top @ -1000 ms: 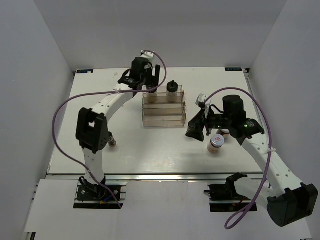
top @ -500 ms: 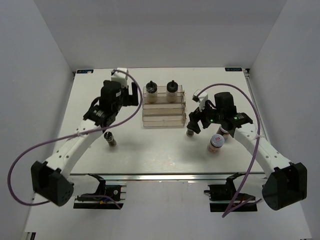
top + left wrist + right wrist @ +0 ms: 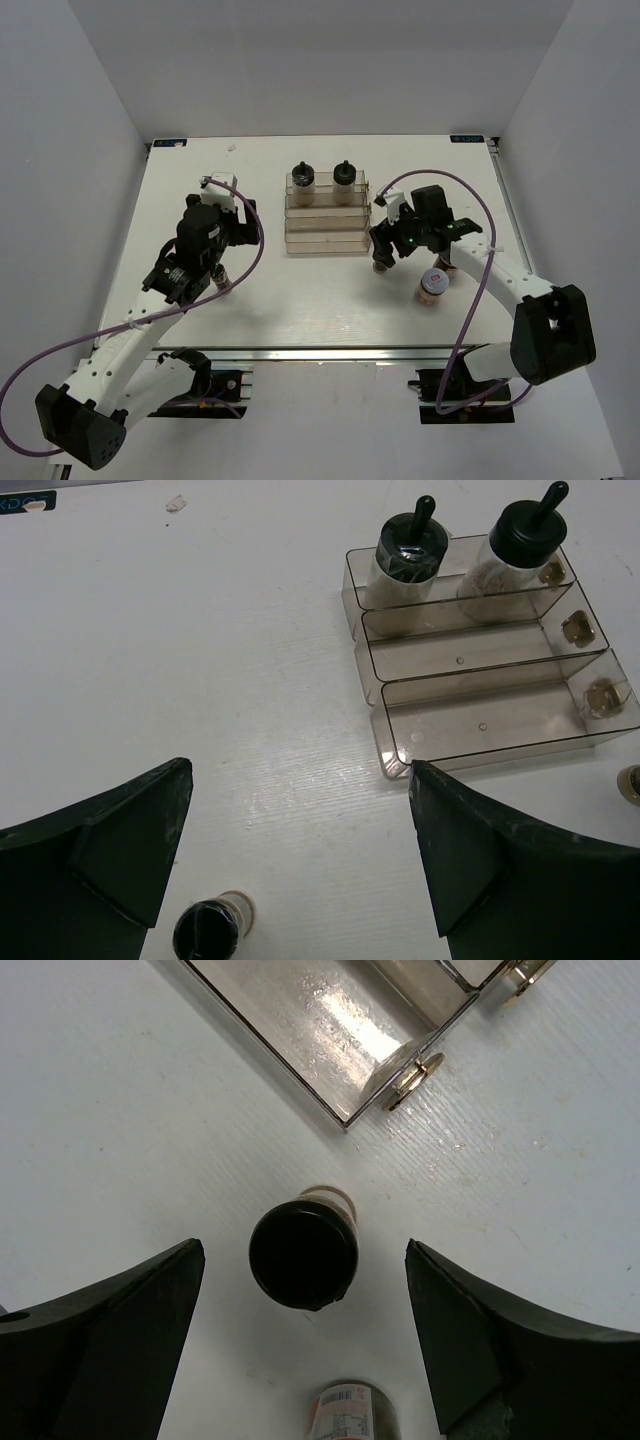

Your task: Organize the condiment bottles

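Two pale jars with black knob tops (image 3: 303, 178) (image 3: 345, 177) stand on the back step of the clear rack (image 3: 328, 236); they also show in the left wrist view (image 3: 408, 552) (image 3: 522, 538). My left gripper (image 3: 236, 228) (image 3: 300, 770) is open and empty above a black-capped jar (image 3: 222, 281) (image 3: 209, 929) on the table. My right gripper (image 3: 384, 243) (image 3: 305, 1248) is open, its fingers either side of another black-capped jar (image 3: 381, 265) (image 3: 303, 1253), not touching it. A brownish jar with a red-marked white lid (image 3: 432, 286) (image 3: 350, 1415) stands to its right.
The rack's two lower steps (image 3: 500, 715) hold nothing. Another small jar (image 3: 449, 265) is partly hidden behind the right arm. Grey walls stand on both sides and at the back of the white table (image 3: 320, 300).
My left gripper moved to the near left, over the black-capped jar. My right gripper came down over its jar.
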`<state>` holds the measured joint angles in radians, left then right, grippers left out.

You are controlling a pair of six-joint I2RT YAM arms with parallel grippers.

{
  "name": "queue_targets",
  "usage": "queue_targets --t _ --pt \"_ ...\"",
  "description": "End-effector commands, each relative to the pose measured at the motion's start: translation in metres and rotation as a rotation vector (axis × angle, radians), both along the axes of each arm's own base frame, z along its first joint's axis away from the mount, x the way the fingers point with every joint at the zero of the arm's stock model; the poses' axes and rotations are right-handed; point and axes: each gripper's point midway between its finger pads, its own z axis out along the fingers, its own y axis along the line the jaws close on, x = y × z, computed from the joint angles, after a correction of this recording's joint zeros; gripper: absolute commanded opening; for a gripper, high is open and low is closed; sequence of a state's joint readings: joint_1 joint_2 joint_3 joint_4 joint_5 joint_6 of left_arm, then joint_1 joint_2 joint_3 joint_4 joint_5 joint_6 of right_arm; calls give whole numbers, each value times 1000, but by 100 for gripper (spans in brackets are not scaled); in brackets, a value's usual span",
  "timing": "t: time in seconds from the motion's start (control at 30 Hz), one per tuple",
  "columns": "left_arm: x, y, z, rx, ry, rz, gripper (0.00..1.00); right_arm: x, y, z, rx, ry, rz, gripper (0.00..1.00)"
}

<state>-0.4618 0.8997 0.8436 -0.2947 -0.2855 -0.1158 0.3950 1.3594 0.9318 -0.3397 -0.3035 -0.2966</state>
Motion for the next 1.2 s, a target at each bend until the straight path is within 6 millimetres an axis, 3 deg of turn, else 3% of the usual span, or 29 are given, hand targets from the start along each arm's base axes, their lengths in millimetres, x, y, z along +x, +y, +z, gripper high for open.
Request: queue_targets --t 0.0,0.3,0.63,0.73,0.87,0.97,1.0,1.1,1.17 --pt "1 4 3 24 -17 12 98 13 4 4 -5 -44 14 86" --pt "1 2 0 28 -11 -3 98 13 5 -9 -21 -15 27 78" --pt "1 4 -3 36 -4 7 98 14 7 -8 -18 -25 41 60" --pt "2 3 -4 39 -1 5 98 14 9 -7 -16 -19 50 47" --pt "2 4 -4 39 -2 8 98 14 7 -8 -23 -18 53 42" --pt "2 4 -5 41 0 9 98 13 7 -8 -27 -22 57 27" --pt "2 4 -5 41 -1 11 98 12 7 -6 -27 -23 58 17" --pt "2 5 -4 40 -4 14 98 10 5 6 -27 -48 63 1" --pt "2 5 -4 41 -4 15 98 11 5 20 -22 -80 68 0"
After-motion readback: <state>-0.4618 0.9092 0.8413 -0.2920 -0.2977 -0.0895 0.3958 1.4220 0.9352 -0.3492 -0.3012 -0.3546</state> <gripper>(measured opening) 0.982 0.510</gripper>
